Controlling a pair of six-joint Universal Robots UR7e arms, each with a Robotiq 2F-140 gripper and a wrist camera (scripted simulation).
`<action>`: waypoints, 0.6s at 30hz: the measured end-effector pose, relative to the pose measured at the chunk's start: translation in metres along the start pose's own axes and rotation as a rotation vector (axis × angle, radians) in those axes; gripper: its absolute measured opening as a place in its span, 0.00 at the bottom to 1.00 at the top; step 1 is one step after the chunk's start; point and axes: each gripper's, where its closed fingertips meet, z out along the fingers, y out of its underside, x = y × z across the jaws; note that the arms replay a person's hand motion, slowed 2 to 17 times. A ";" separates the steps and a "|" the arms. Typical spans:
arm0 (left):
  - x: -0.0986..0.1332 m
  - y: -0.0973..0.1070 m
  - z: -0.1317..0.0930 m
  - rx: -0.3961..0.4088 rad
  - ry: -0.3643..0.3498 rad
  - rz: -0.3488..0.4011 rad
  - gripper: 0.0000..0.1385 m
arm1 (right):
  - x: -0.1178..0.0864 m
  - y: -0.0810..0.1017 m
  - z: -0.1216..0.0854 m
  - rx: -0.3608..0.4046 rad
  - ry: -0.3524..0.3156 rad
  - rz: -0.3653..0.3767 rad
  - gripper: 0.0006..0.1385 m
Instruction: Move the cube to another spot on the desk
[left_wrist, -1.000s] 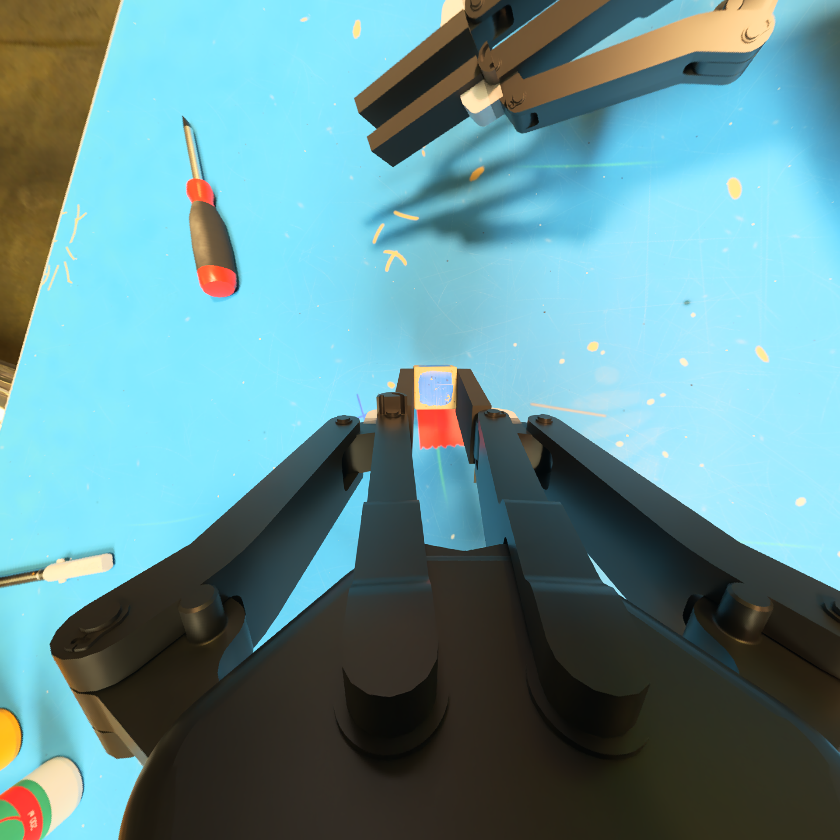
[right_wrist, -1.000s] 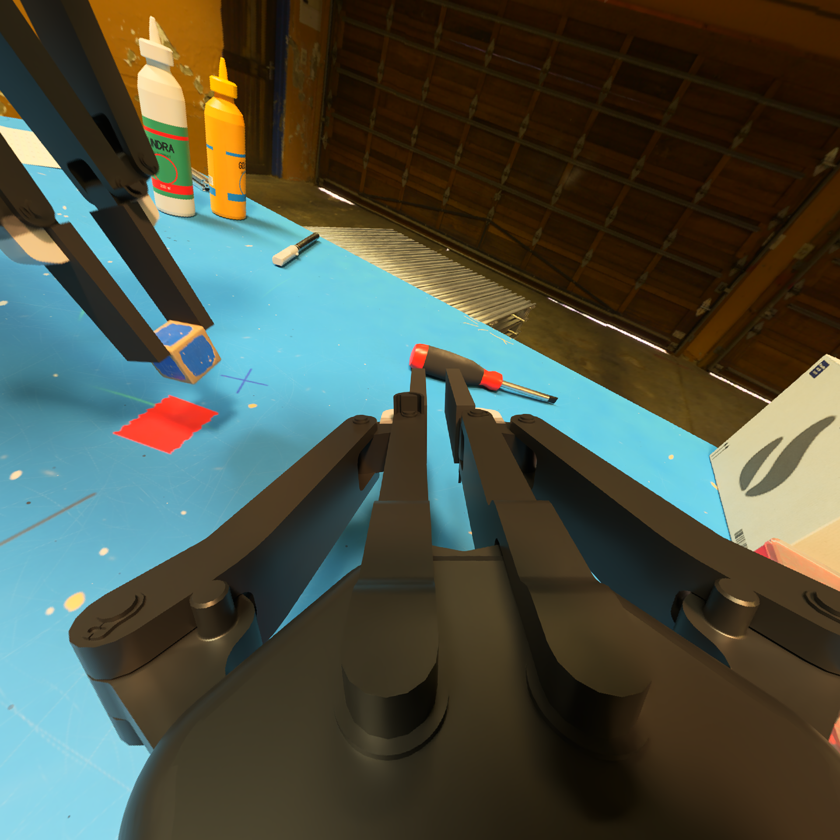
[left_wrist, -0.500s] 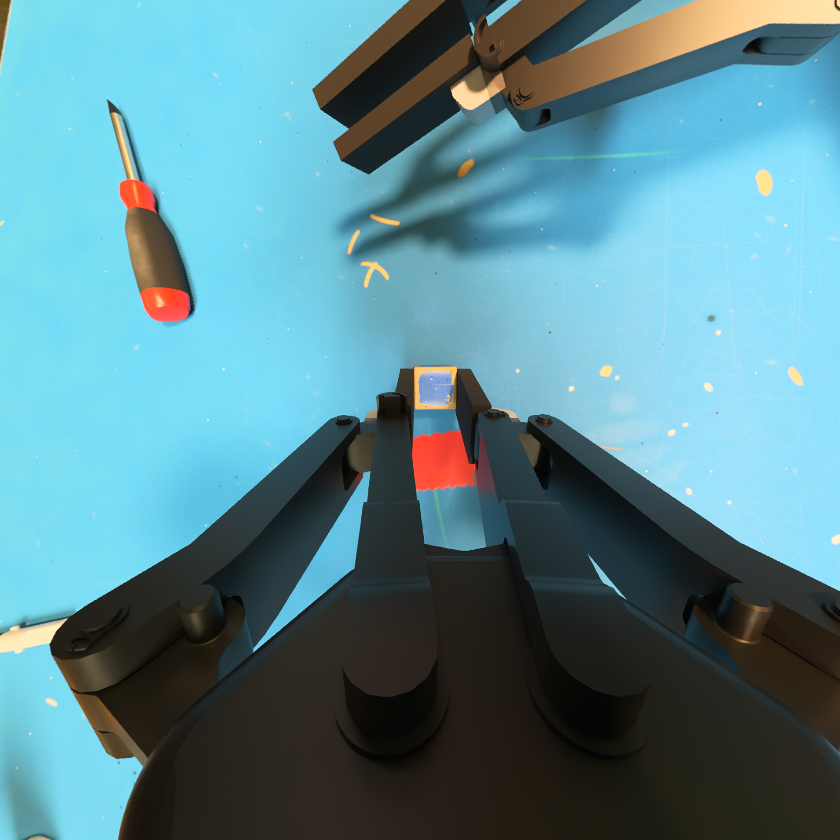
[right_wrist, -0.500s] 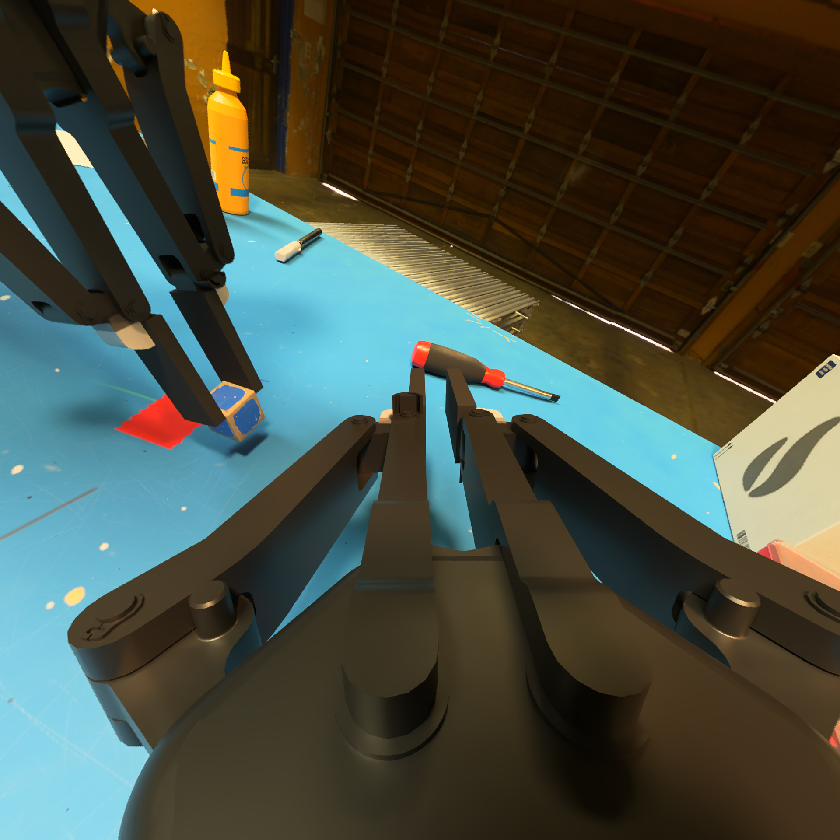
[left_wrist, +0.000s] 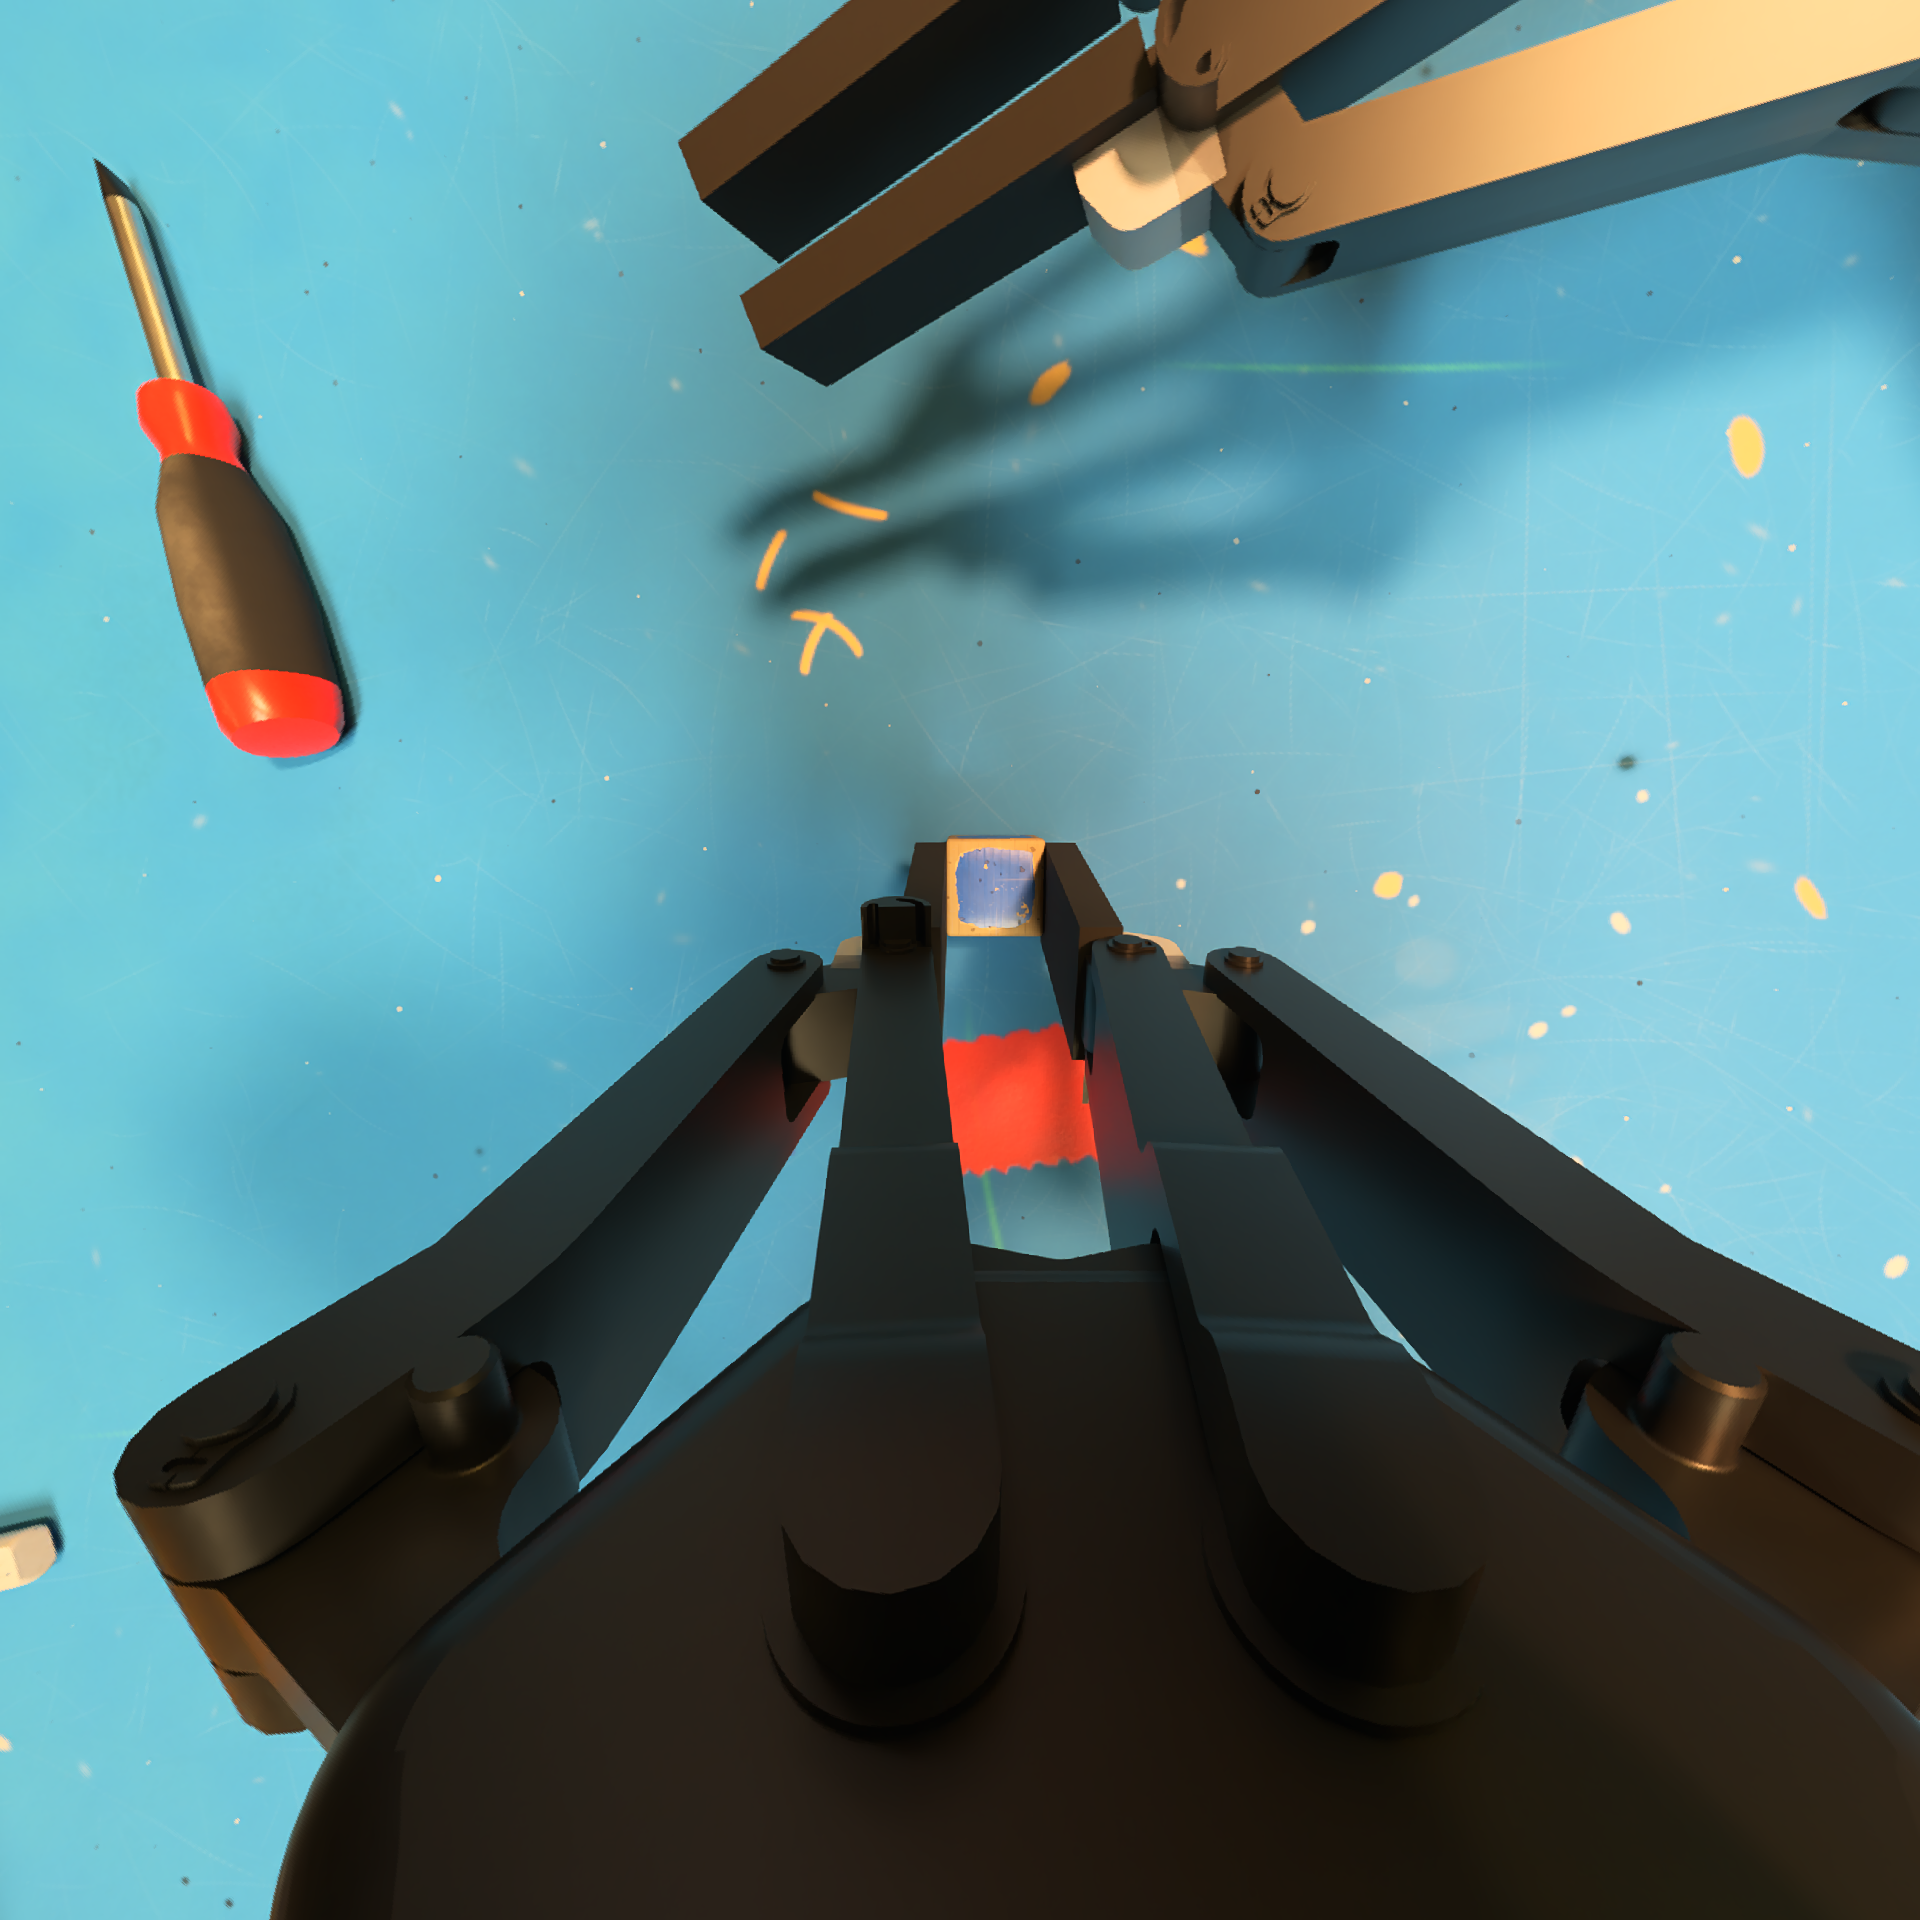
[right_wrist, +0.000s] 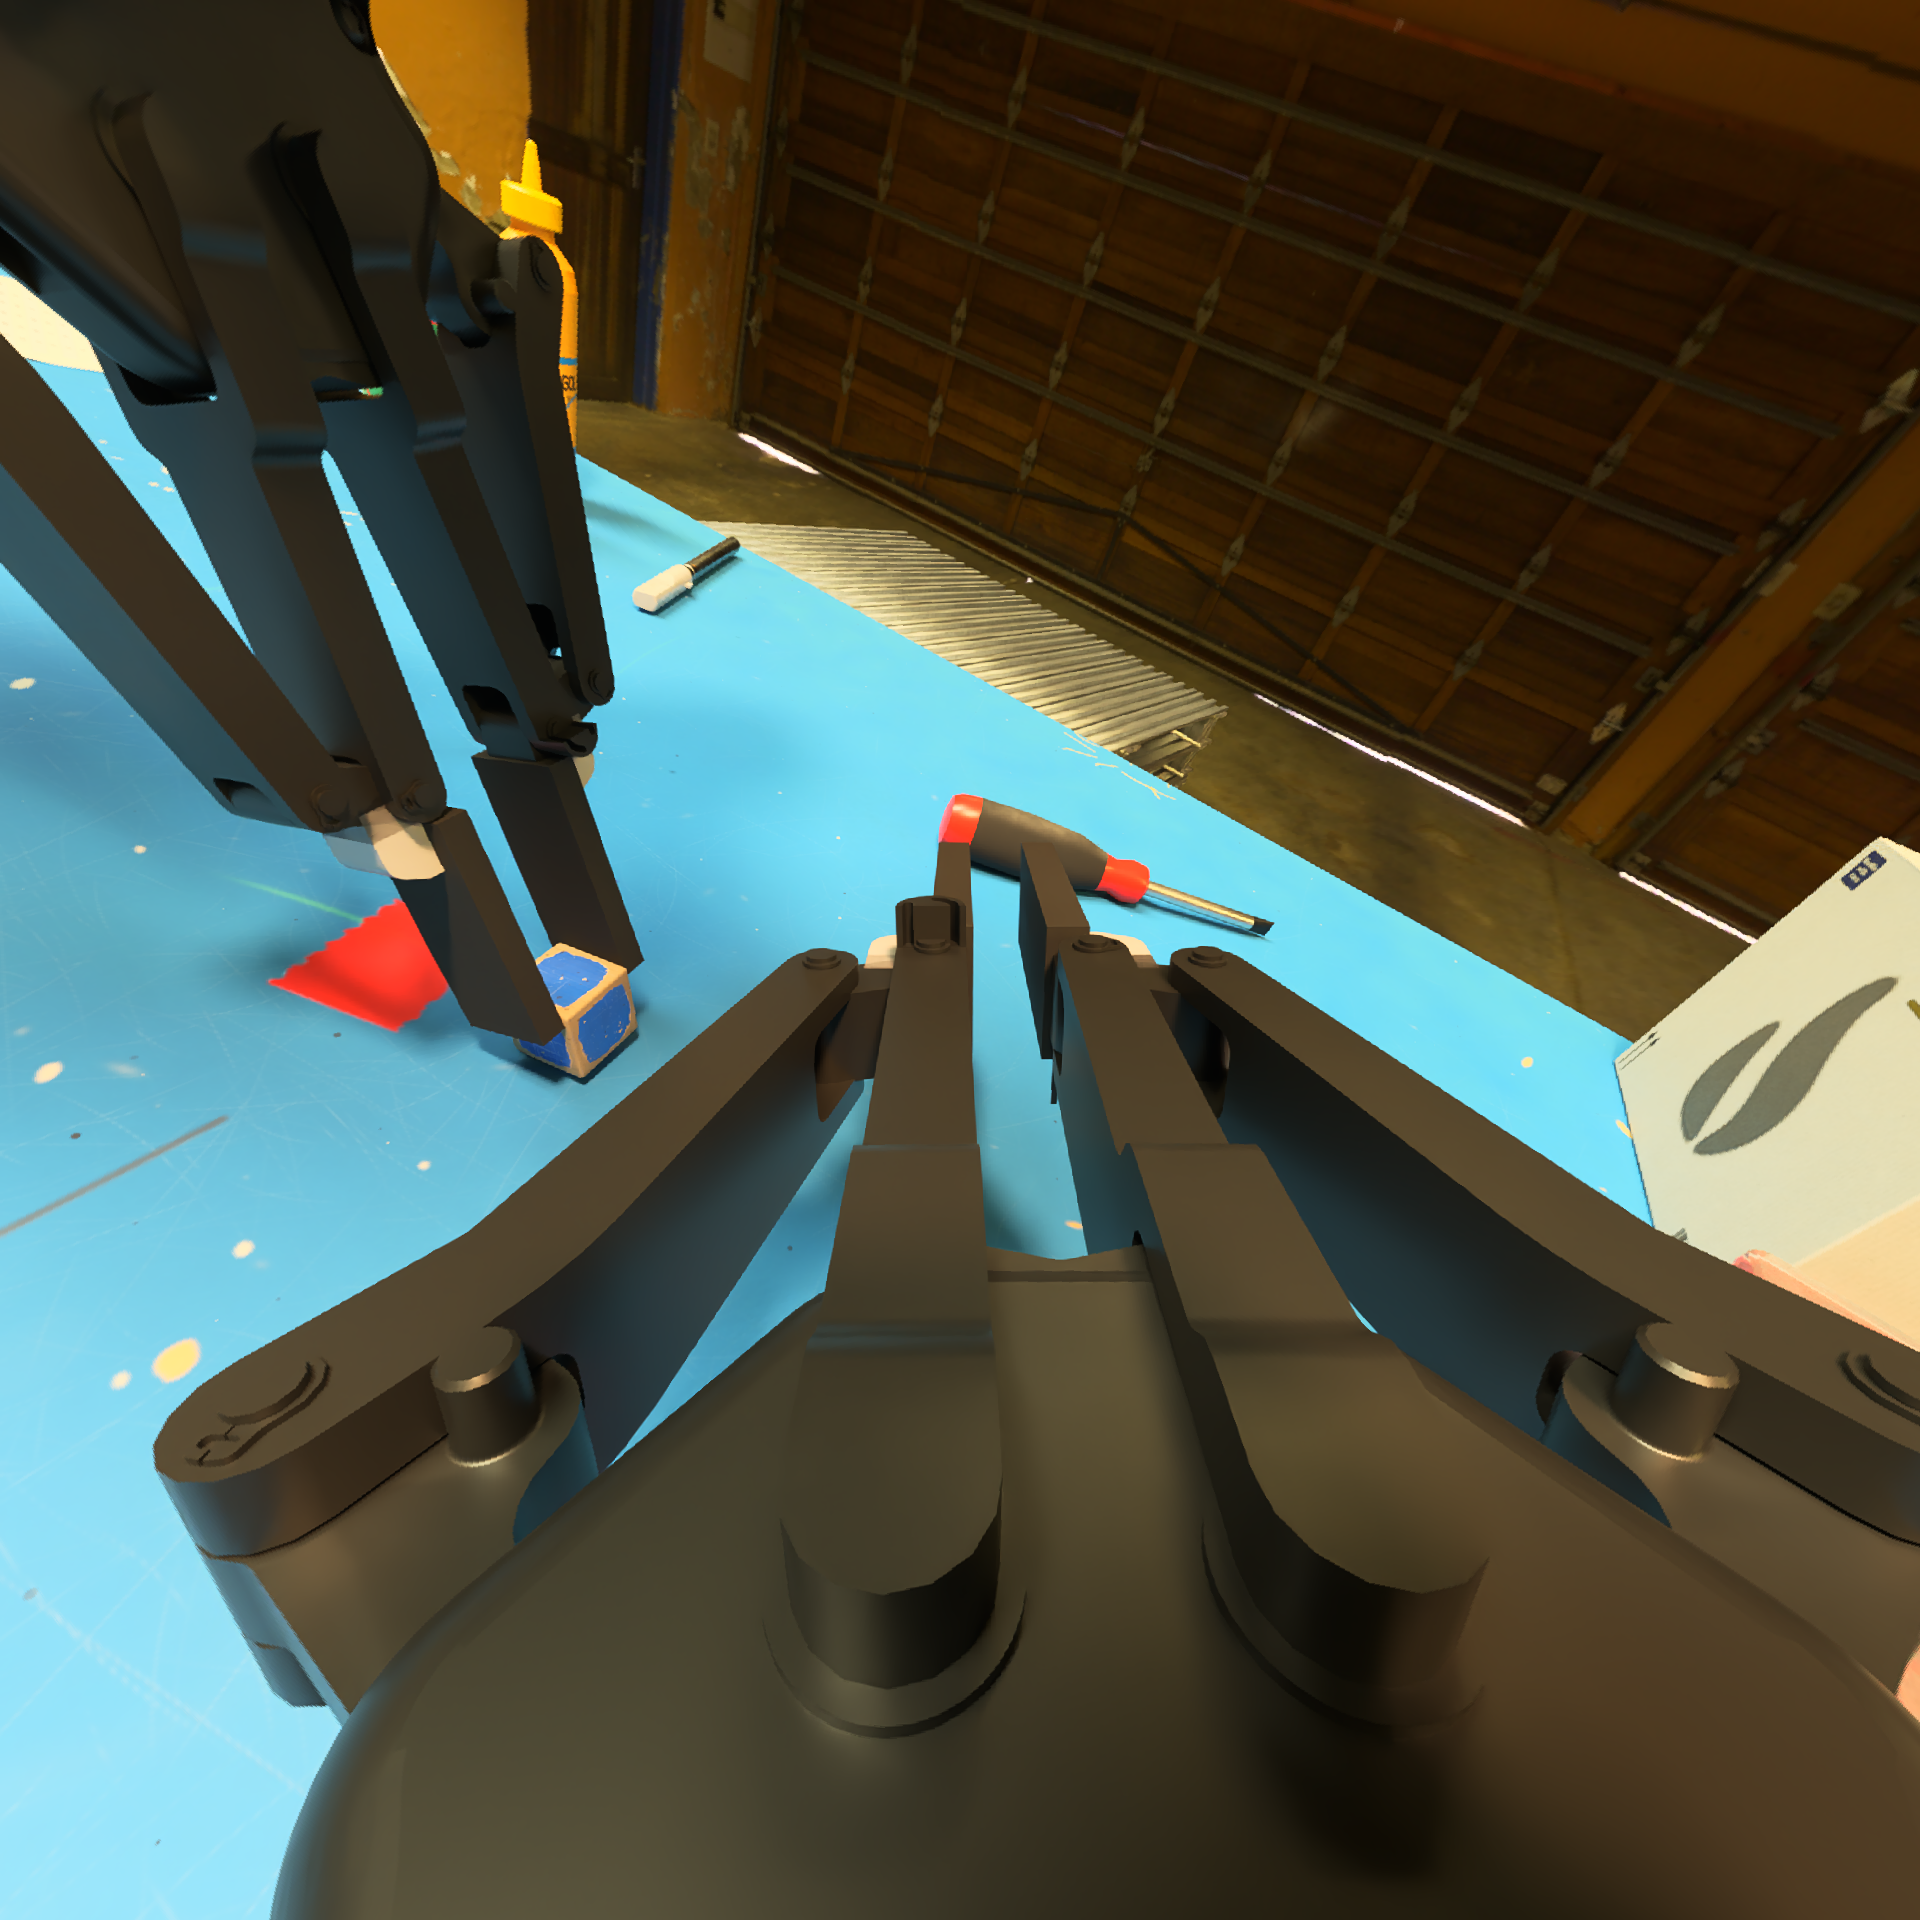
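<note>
Cube (right_wrist: 584, 1006) clamped between left gripper (right_wrist: 540, 997) fingers at centre-left of frame, base at or just touching the blue desk (right_wrist: 810, 727) beside red patch (right_wrist: 358, 971); judged: seat flat, then release straight up; right gripper (right_wrist: 992, 883) nearly closed, empty

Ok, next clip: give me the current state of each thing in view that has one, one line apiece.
Left hand: shut on the cube.
Cube: gripped, at or just above the desk, beside the red patch.
Right hand: shut, empty, above the desk.
Screwdriver: lying flat.
Marker: lying flat, capped.
Orange bottle: upright, capped.
</note>
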 end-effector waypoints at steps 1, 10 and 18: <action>0.000 0.000 0.001 -0.001 0.000 0.000 0.18 | 0.000 0.000 0.000 0.001 0.000 -0.001 0.09; -0.002 -0.001 0.003 0.010 0.005 -0.012 0.18 | 0.000 -0.001 -0.001 0.006 -0.001 -0.004 0.09; -0.004 -0.002 0.004 0.031 -0.001 -0.027 0.18 | -0.001 0.000 0.000 -0.001 -0.005 -0.003 0.10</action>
